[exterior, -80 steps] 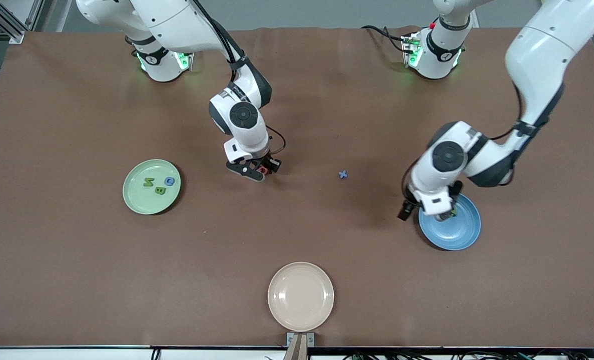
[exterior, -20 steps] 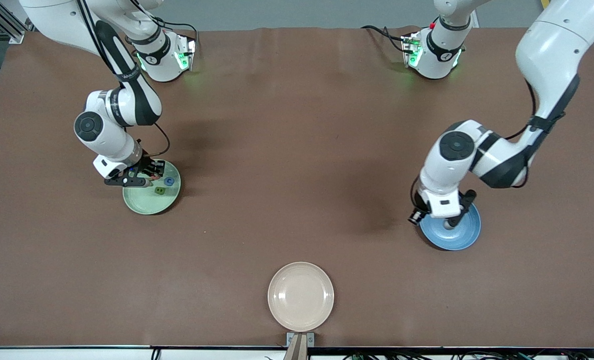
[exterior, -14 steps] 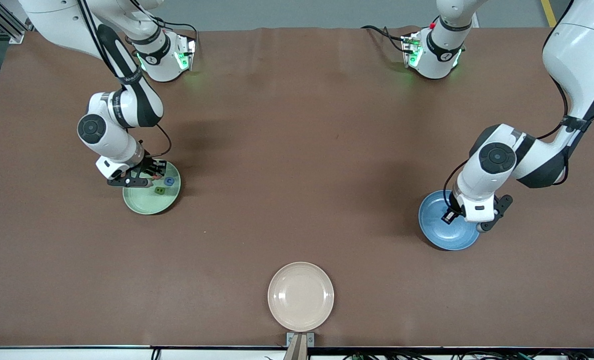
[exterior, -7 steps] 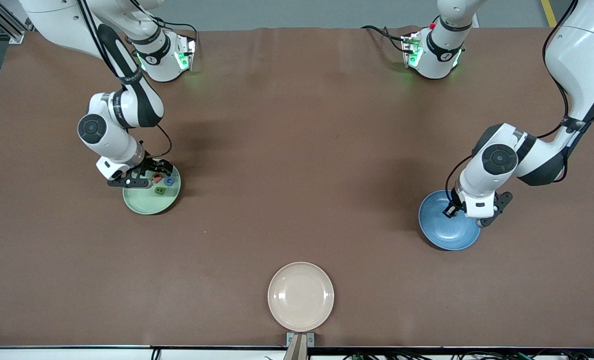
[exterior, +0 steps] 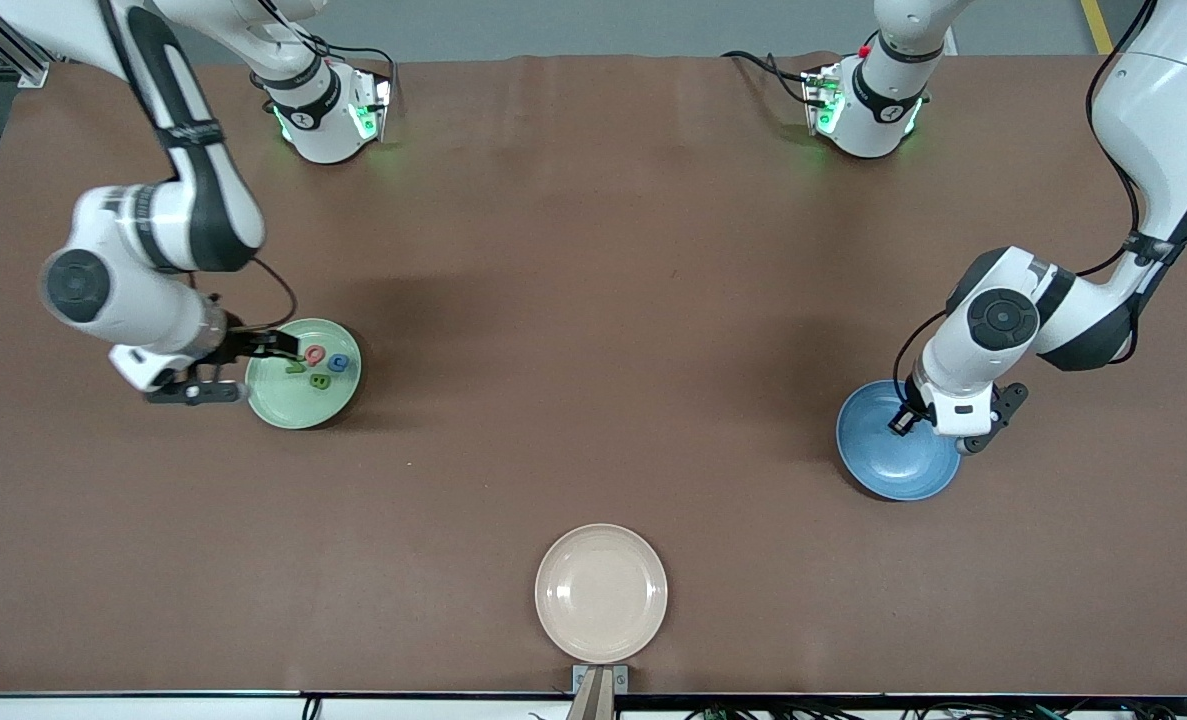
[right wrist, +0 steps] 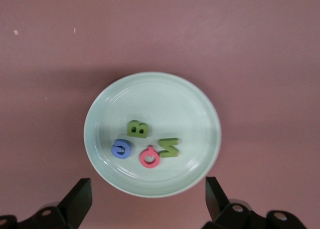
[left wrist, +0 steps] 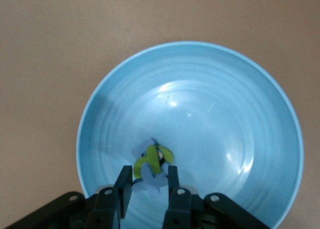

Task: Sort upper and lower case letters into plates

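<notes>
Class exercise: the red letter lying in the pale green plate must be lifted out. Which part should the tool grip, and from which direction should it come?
Come straight down from above. The red letter lies flat in the pale green plate, a ring shape, with the blue letter and a green letter close beside it. Pinch its outer edges across the gap-free direction, probably toward and away from the green B.

— Where am I working?

— A robotics lab, by the look of it. My two white arms are bolted to a wide table (exterior: 593, 250) under a brown mat, their bases (exterior: 328, 115) glowing green, cables (exterior: 763, 65) trailing off one of them.

— Anything more?

— Aluminium framing (exterior: 3, 40) stands at one corner, a grey floor shows past the table's edge, and a small bracket (exterior: 593, 685) sits at the camera's edge.
</notes>
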Controlling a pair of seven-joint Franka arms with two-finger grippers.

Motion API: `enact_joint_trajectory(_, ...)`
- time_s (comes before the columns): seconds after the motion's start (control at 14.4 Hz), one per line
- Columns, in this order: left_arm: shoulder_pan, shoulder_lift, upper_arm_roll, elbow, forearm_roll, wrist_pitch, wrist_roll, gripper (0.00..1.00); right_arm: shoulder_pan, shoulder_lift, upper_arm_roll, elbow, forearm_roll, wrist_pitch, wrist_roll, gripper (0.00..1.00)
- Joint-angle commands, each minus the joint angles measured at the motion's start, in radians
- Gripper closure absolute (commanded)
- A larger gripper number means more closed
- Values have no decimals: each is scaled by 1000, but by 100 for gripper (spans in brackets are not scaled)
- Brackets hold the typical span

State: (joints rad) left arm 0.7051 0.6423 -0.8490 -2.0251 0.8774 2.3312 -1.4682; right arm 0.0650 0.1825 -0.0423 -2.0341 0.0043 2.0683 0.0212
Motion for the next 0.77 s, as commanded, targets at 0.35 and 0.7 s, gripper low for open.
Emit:
enact_joint_trajectory(0.35,22,16,-12,0,8,-9,19,59,-99,11,9,377,-44,-351,-86,0)
enact_joint_trajectory(0.7,19,8,-10,8,12,-10,8,1,-122,14,12,489,-35,-398,-84,0)
